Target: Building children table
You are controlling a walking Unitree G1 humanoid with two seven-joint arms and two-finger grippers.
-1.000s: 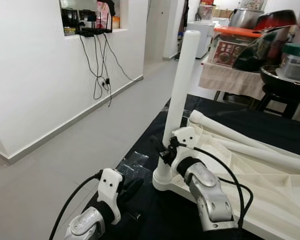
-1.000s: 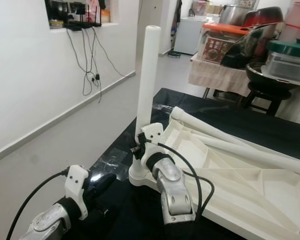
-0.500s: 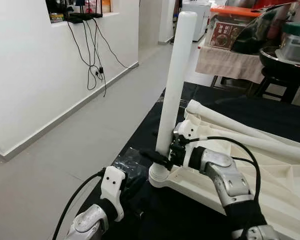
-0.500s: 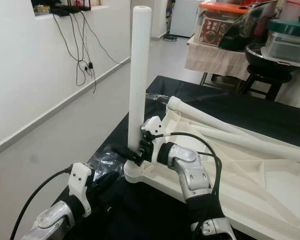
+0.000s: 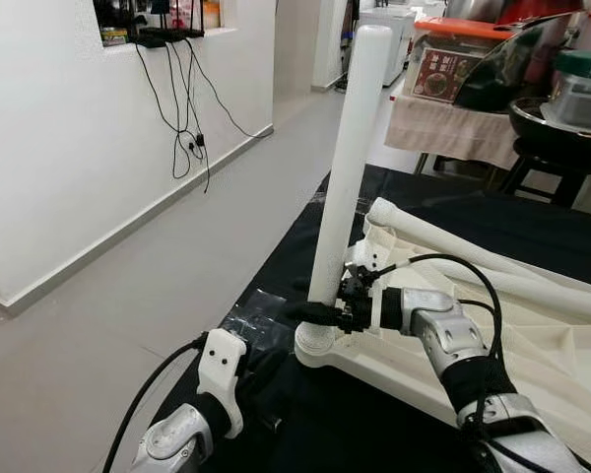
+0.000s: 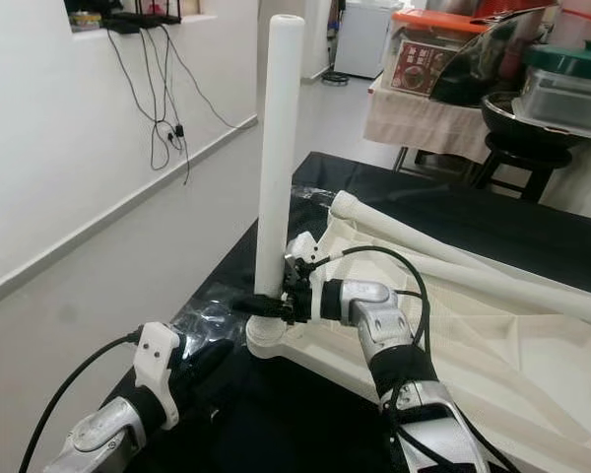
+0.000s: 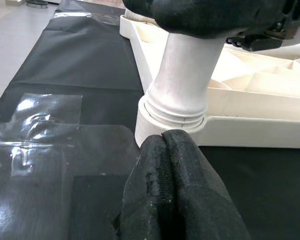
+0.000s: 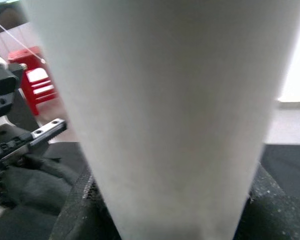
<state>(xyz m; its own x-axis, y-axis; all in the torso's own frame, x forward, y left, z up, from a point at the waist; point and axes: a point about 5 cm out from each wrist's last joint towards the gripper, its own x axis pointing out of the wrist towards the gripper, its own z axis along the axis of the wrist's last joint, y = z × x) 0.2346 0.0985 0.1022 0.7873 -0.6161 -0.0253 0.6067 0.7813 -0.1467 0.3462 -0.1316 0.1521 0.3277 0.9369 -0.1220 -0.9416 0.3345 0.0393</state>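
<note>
Under both grippers, black sheet (image 5: pixel 532 232) spread over a table, with shiny clear plastic film (image 7: pixel 45 130) lying on it beside the left one. Upside-down white tabletop (image 6: pixel 492 365) resting on that sheet, ribbed underneath, two loose white legs (image 5: pixel 473 246) lying across it beyond the right arm. Upright white leg (image 5: pixel 347 158) standing in the round corner socket (image 7: pixel 155 125), smooth and slightly tapered, threaded collar at the base. Right gripper (image 5: pixel 320 312) clamped on that leg just above the socket, black fingers (image 8: pixel 77 205) wrapped round both sides; wrist now rolled flatter and arm reaching in more sideways than half a second ago, leg nearer vertical. Left gripper (image 7: pixel 165 165) pressed together on nothing, tips just short of the socket, much as before. Printed box on the far table too blurred for reading.
</note>
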